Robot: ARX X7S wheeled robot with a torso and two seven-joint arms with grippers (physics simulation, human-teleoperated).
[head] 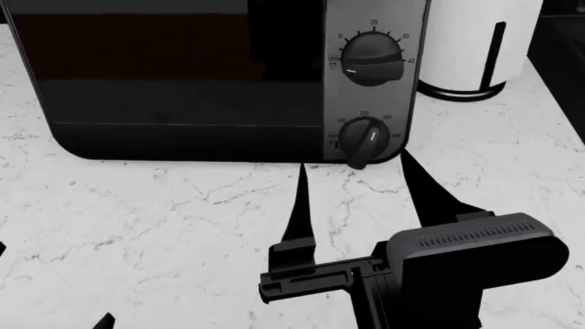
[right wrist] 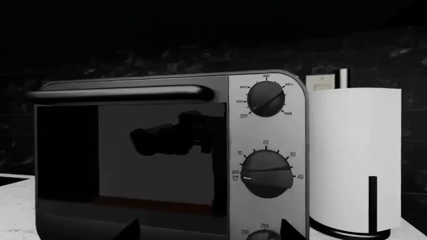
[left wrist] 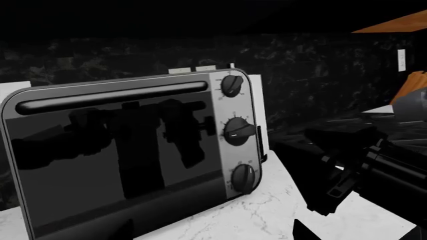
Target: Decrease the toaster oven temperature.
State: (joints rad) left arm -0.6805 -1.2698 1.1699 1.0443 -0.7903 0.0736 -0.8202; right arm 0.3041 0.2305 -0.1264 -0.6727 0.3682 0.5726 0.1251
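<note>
Toaster oven: a boxy toaster oven (head: 183,75) with a dark glass door and a brushed-steel knob panel is being carried by the white marbled surface (head: 164,226), standing upright at its back.
Temperature knob: the small black temperature knob (head: 364,141), ringed by numerals, is being shown as the lowest of three on the oven's panel, just under the bigger black timer knob (head: 372,59) marked OFF and 10 to 40.
Top knob: a third black knob (right wrist: 266,99) is being seen above the timer knob, at the oven's upper corner.
Right gripper: the black right gripper (head: 355,179) is being held in front of the oven's panel, its jaws spread apart, one tip on each side of the temperature knob and just short of it; nothing is being gripped.
Left gripper: the left gripper (head: 103,321) is being glimpsed only as dark tips well in front of the oven; whether its jaws are apart cannot be told.
Paper towel roll: a white paper towel roll (head: 480,41) on a dark upright holder is being kept just beside the oven's knob side.
</note>
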